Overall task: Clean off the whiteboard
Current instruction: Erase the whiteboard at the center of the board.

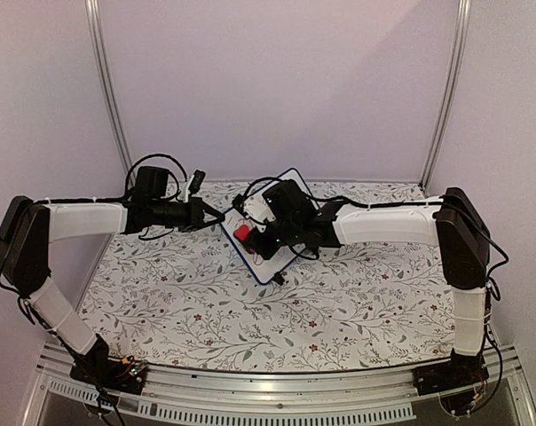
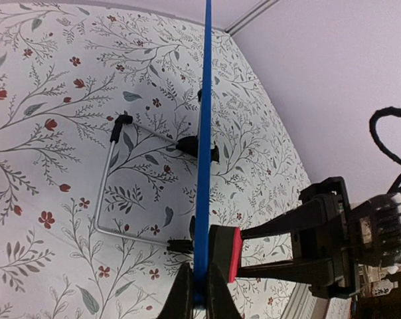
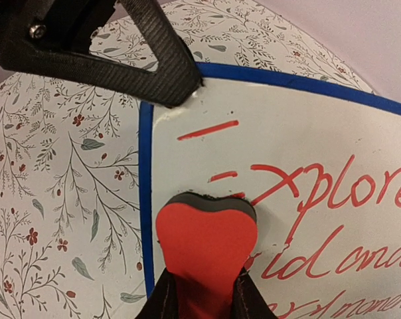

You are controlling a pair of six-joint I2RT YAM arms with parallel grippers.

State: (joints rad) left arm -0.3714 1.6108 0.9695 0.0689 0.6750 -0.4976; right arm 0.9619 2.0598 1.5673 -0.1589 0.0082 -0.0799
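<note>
One whiteboard (image 1: 261,259), red writing on face, stands tilted on wire stand (image 2: 105,176) over floral tablecloth (image 1: 206,302). One red eraser (image 3: 206,239) pressed on board face near blue edge, pinched in right gripper (image 3: 206,296). Two arms reach inward to board: left gripper (image 2: 199,296) clamped on board's edge, right arm before its face

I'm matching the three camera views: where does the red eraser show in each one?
Top external: eraser is a small red spot near the centre.
Left wrist: eraser is bottom centre, seen edge-on.
Right wrist: eraser is bottom centre, gripped in the right pincer.
Shared landmark: the whiteboard, by its blue frame.
</note>
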